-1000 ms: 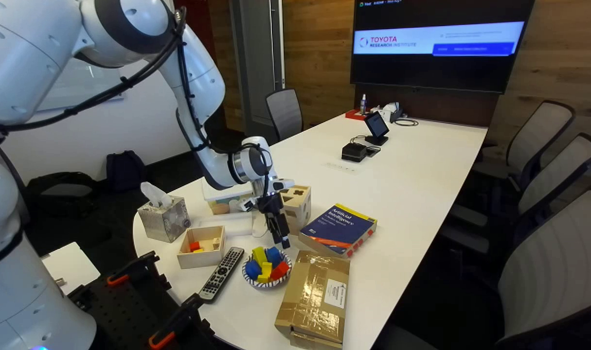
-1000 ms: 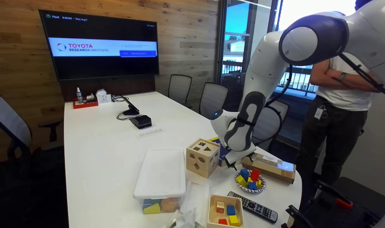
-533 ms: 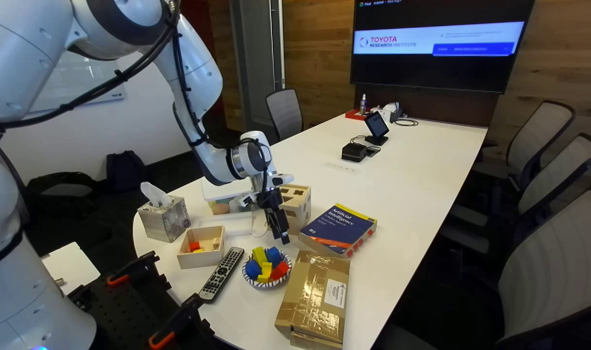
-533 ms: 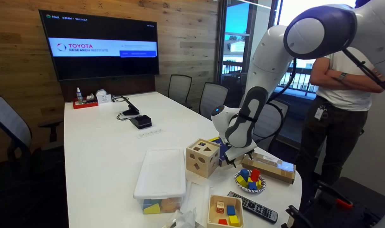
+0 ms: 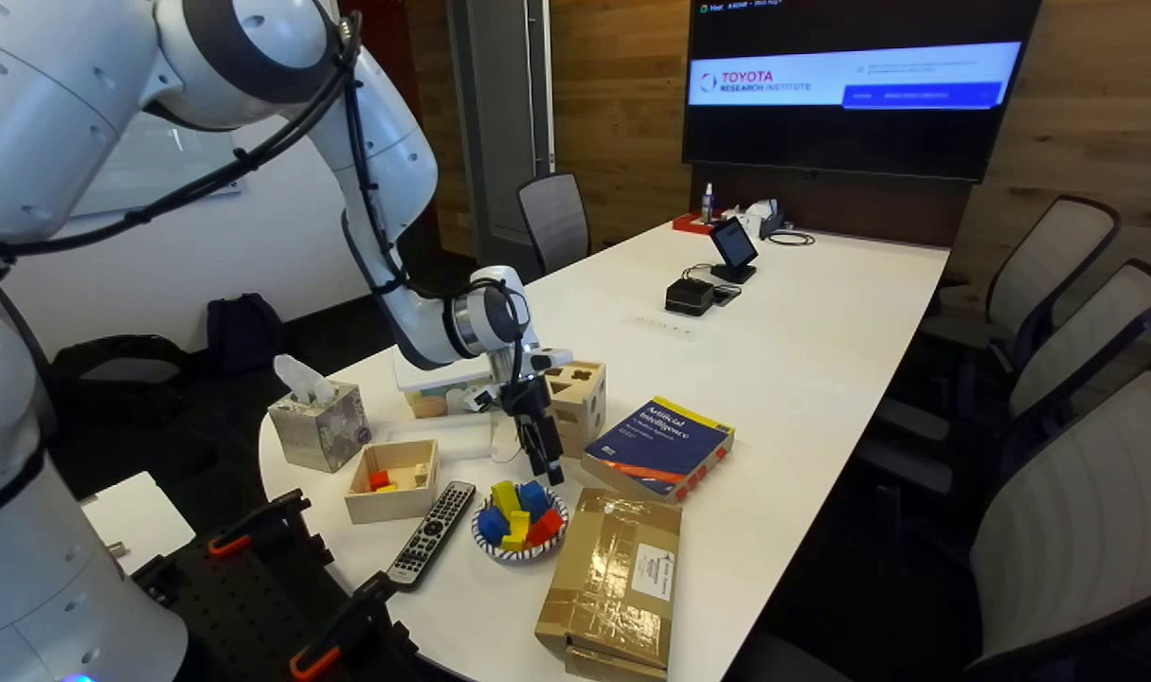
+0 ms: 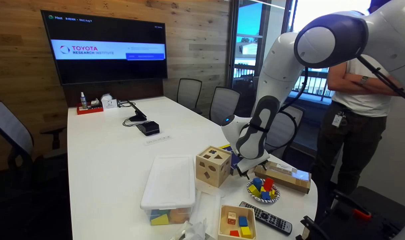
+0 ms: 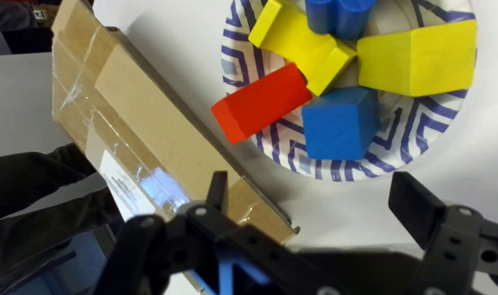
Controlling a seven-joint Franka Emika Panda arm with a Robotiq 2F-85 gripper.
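The wrist view shows the black jaws spread wide, and just past their tips a shallow round white bowl with dark-blue zigzag bands (image 7: 335, 170), whose contents look small in both exterior views. The bowl rests on the smooth white bench (image 6: 109, 166), near the jaws but apart from them. Heaped in it are a notched yellow block (image 7: 302, 41), an oblong red block (image 7: 261, 102), a square-faced blue wooden block (image 7: 335, 127) with faint grain, an angular yellow block (image 7: 417, 59) and a lobed blue block (image 7: 339, 16).

Beside the bowl, and partly behind one of the jaws in the wrist view, lies a flat brown cardboard carton (image 7: 162, 123), shiny with tape, bearing a white paper label (image 7: 126, 186). Near the jaws, in an exterior view, lies a thick blue-covered book (image 5: 658, 440); its title, Artificial Intelligence, reads plainly there. Also near them stands a pale wooden cube with shaped cut-outs (image 6: 214, 174). Farther off, past a long black-and-silver remote control (image 6: 266, 217), sits an open pale-wood tray (image 6: 237, 208); in an exterior view a blue rectangular block (image 6: 243, 221) shows inside it. Well apart from the jaws stands a clear, white-lidded plastic tub (image 6: 169, 186).
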